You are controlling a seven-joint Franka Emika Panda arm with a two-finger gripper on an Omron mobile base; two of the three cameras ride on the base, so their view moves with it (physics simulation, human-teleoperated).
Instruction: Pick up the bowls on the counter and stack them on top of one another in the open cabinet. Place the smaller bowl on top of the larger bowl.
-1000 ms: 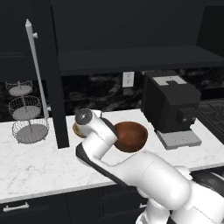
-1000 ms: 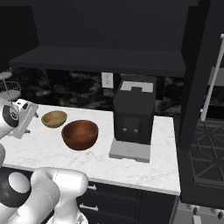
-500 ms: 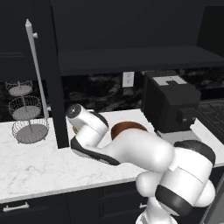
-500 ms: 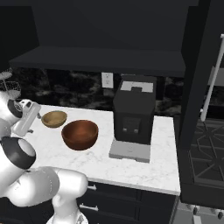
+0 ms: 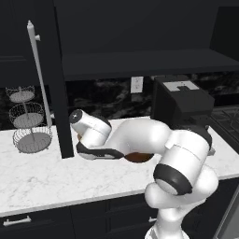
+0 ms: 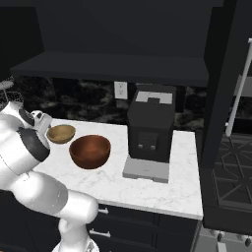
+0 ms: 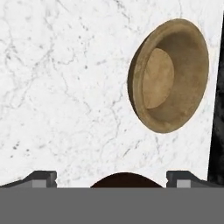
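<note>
The smaller bowl (image 7: 168, 81), light tan and shallow, lies on the white marble counter (image 7: 65, 87) ahead and to the right of my gripper (image 7: 111, 178). The gripper is open, its fingertips (image 7: 43, 178) spread wide with nothing held. The dark rim of the larger bowl (image 7: 127, 178) shows between the tips at the bottom edge. From the right base, the smaller bowl (image 6: 61, 133) sits just left of the larger bowl (image 6: 89, 150), with my hand (image 6: 38, 119) above the counter beside the tan one. From the left base, my arm covers most of the larger bowl (image 5: 138, 158).
The open cabinet's shelf (image 5: 140, 63) spans above the counter, and its door with the white bar handle (image 5: 39, 79) stands at the left. A black coffee machine (image 6: 150, 133) stands right of the bowls. A wire basket stand (image 5: 28, 123) is at the far left.
The forearm has risen higher over the counter and now covers most of the larger bowl in the left base view. The hand has shifted slightly toward the bowls. Both bowls stay put.
</note>
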